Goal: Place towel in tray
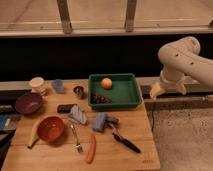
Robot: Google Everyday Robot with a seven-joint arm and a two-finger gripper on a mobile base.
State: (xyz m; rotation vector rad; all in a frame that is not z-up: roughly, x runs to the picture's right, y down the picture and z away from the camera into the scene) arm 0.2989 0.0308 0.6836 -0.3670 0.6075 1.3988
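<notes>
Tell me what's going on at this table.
A one-armed robot is meant to put a towel in the green tray. Its pincer hangs off the right edge of the wooden table, beside the tray, away from everything on the tabletop. The tray holds an orange ball and a dark red cluster, no cloth yet. Two greyish folded pieces, either possibly the towel, lie before the tray near an orange bowl, fork and carrot.

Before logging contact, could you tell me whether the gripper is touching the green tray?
Apart: camera view shows gripper right of tray, gap between.
</notes>
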